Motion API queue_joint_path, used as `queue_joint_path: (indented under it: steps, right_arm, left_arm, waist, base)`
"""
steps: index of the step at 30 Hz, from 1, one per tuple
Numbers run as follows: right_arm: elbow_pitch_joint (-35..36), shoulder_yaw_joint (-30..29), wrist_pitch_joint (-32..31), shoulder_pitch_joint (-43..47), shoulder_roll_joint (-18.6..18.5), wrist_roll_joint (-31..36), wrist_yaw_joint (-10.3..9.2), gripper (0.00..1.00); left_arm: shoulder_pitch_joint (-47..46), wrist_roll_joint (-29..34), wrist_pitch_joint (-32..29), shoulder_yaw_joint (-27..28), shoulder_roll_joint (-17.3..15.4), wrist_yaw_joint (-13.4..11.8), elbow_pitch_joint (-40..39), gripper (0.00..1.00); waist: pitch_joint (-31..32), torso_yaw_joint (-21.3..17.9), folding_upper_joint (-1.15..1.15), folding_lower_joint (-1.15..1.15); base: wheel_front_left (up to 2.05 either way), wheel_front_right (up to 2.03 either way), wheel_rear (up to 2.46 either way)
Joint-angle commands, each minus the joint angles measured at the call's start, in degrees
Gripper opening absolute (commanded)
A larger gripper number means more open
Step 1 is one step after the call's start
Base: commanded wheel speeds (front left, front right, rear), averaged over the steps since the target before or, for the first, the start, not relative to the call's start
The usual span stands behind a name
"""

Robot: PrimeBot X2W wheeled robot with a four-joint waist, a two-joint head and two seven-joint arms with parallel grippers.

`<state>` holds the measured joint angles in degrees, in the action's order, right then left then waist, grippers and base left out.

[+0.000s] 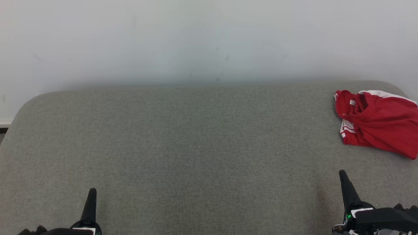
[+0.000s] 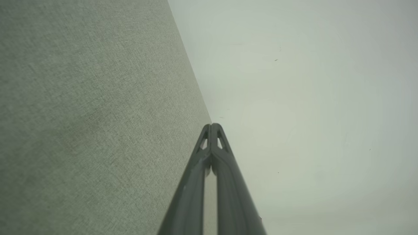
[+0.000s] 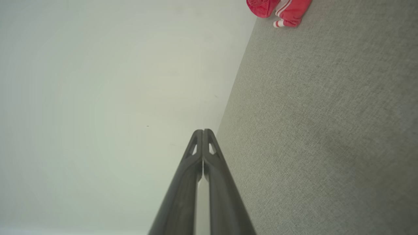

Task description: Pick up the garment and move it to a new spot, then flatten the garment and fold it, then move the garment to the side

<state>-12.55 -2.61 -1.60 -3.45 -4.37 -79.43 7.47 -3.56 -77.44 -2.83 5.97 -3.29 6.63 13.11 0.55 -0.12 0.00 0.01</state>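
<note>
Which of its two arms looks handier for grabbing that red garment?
Probably the right. The red garment lies crumpled at the far right, ahead of the right claw; the left claw sits across the gray surface.

We found the light soft, even and fairly bright over the grey surface point(image 1: 196, 147). A dim band of shadow lay along its far edge, below the pale, hazy wall point(image 1: 209, 39). In the wrist views the left pincer point(image 2: 211, 125) and right pincer point(image 3: 203, 131) looked slightly soft-edged close to the lens.
</note>
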Motion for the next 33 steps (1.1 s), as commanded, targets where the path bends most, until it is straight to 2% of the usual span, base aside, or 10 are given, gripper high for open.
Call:
queue_joint_path:
  steps: [1,33]
  right_arm:
    - [0.1,-0.3,-0.5,-0.8,-0.1,-1.6,0.03,0.00]
    - [-1.4,-2.4,-3.6,-2.7,0.3,-13.8,0.04,0.00]
  left_arm:
    - [-1.0,-1.5,-0.4,0.2,0.0,0.5,-0.1,0.00]
    - [-2.9,-14.5,-3.8,0.7,0.5,0.9,1.0,0.00]
  waist:
    - [0.0,0.0,0.00,-0.01]
    - [-0.7,0.1,0.00,-0.01]
  base:
    - [0.00,0.00,0.00]
    - [0.00,0.00,0.00]
